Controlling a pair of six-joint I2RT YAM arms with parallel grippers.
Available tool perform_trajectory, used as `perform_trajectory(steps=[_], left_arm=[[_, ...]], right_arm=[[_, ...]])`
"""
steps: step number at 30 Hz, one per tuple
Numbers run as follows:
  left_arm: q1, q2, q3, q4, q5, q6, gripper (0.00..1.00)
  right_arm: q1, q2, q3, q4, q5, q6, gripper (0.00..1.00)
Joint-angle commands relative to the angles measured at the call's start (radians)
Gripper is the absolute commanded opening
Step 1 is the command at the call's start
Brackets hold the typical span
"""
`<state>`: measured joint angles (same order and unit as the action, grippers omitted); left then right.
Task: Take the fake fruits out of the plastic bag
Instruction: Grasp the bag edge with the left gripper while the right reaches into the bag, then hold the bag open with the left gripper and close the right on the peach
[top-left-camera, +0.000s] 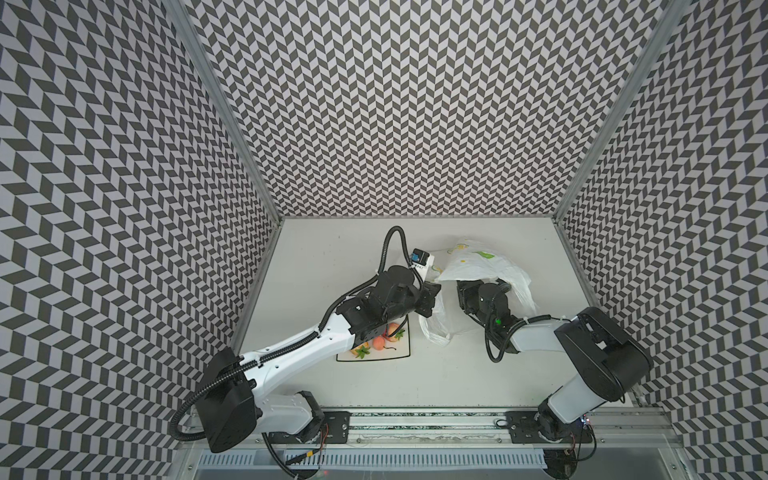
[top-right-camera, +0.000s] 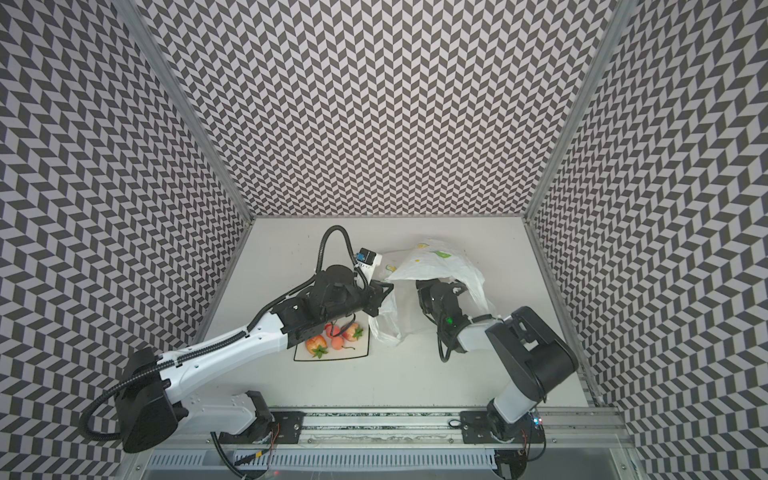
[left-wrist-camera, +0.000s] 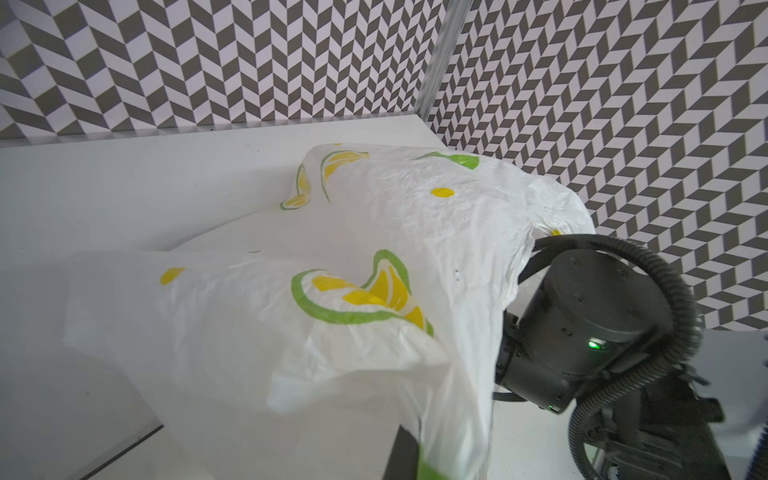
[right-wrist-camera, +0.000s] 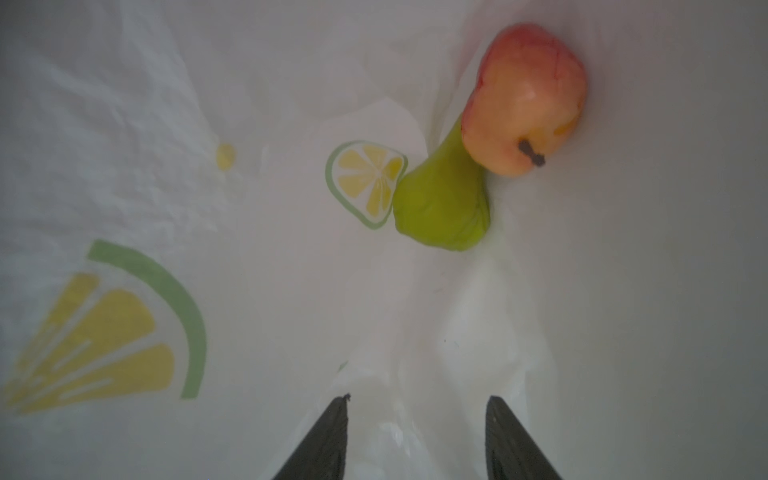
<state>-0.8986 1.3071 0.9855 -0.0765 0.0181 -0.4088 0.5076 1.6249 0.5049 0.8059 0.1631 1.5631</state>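
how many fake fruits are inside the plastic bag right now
2: a green pear and an orange-pink fruit touching it, lying together inside the plastic bag ahead of the right gripper. Bag folds may hide others.

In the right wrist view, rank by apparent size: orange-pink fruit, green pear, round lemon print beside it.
1. orange-pink fruit: largest.
2. green pear: next, but the fruit hides part of it, so that order is unsure.
3. round lemon print: smallest.
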Motion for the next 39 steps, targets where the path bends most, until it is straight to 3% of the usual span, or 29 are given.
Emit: perform_trajectory(steps=[1, 11, 16, 19, 21, 25, 39], left_arm=[[-0.021, -0.002, 0.010, 0.047, 0.012, -0.039, 0.00], [-0.043, -0.013, 0.005, 0.046, 0.010, -0.035, 0.00], [-0.049, -0.014, 0.004, 0.030, 0.013, -0.009, 0.00], [-0.054, -0.016, 0.002, 0.021, 0.013, 0.011, 0.00], [-0.056, -0.017, 0.000, 0.018, 0.008, 0.011, 0.00], [-0.069, -0.017, 0.002, 0.010, -0.005, 0.060, 0.00], [-0.118, -0.027, -0.014, -0.017, -0.056, 0.131, 0.00]], right_arm=[[-0.044, 0.025, 0.000, 0.083, -0.018, 0.041, 0.57], [-0.157, 0.071, 0.032, 0.020, -0.028, 0.013, 0.64], [-0.226, 0.120, 0.083, -0.033, -0.164, -0.061, 0.65], [-0.233, 0.136, 0.105, -0.072, -0.174, -0.085, 0.68], [-0.233, 0.143, 0.116, -0.088, -0.164, -0.093, 0.75], [-0.236, 0.168, 0.142, -0.106, -0.162, -0.103, 0.76], [-0.273, 0.240, 0.179, -0.064, -0.106, -0.116, 0.49]])
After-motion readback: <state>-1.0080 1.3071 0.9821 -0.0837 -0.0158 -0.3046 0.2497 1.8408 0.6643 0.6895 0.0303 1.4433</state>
